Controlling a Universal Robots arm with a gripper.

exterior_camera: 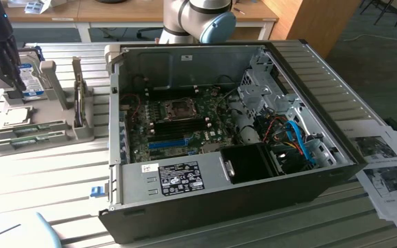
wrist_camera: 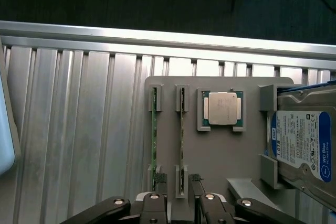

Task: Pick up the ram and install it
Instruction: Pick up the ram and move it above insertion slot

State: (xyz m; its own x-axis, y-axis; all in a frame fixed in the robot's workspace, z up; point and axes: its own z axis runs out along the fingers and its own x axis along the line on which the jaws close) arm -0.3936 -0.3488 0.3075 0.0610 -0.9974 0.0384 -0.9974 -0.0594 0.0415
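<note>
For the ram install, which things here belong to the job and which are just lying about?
Job: ram, open fingers flanking its end, motherboard.
Lying about: second ram stick, CPU, hard drive, papers.

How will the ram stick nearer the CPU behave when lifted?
Likely stiff and light: the ram stick is a thin board standing on edge. It may bind in the holder's end slots if pulled crooked. Its narrow edge could slip in the claw.

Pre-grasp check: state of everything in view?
gripper: open, holding nothing
ram: on edge in tray slot, not held
second ram: on edge in neighbouring slot
CPU: flat in tray nest
hard drive: standing in tray holder
PC case: side open, motherboard exposed
</note>
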